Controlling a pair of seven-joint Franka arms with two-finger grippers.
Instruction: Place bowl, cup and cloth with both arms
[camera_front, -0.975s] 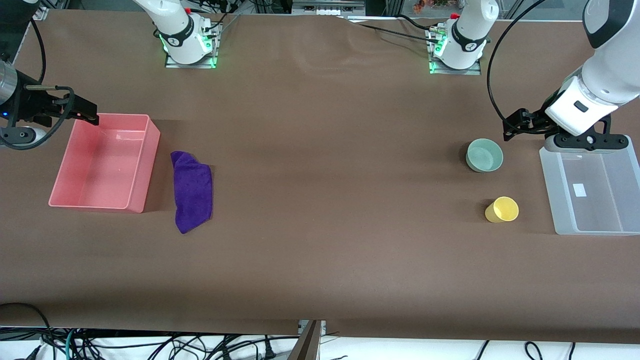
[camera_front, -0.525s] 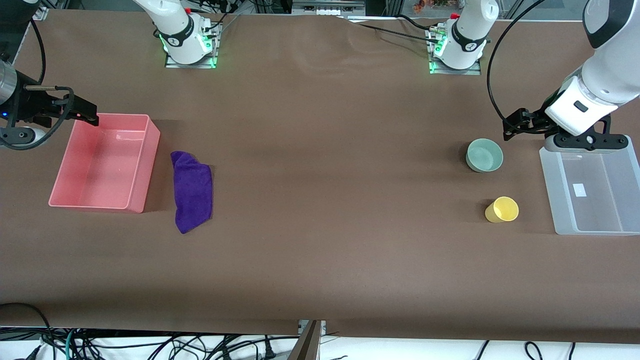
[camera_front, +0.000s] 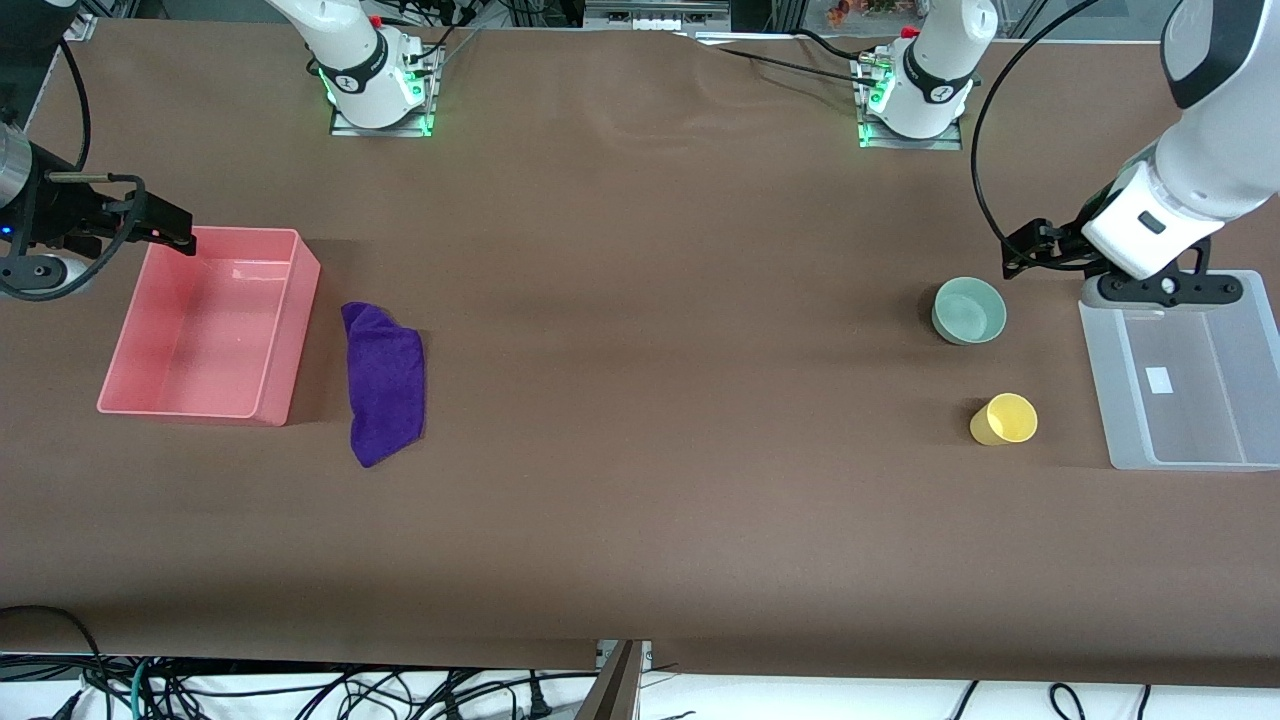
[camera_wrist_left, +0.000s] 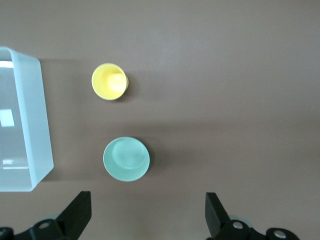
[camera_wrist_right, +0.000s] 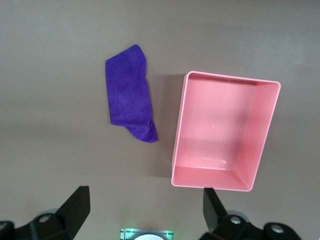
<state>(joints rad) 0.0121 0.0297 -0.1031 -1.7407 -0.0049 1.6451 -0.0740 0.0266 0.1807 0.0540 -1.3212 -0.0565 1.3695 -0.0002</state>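
The mint-green bowl (camera_front: 969, 310) stands upright toward the left arm's end of the table. The yellow cup (camera_front: 1004, 419) lies nearer the front camera than the bowl. Both show in the left wrist view: bowl (camera_wrist_left: 126, 158), cup (camera_wrist_left: 109, 81). The purple cloth (camera_front: 384, 382) lies crumpled beside the pink bin (camera_front: 292, 340); it also shows in the right wrist view (camera_wrist_right: 129, 99). My left gripper (camera_front: 1028, 250) hangs open and empty over bare table beside the bowl, fingers wide apart (camera_wrist_left: 146, 215). My right gripper (camera_front: 165, 228) is open and empty over the pink bin's corner (camera_wrist_right: 145, 210).
A clear plastic bin (camera_front: 1100, 380) stands at the left arm's end of the table, beside the cup and bowl; its wall shows in the left wrist view (camera_wrist_left: 37, 125). The pink bin (camera_wrist_right: 225, 180) is empty. The arm bases stand along the table edge farthest from the front camera.
Both grippers have drifted slightly, the left a little toward the bowl. The bowl, cup, cloth and bins have not moved.
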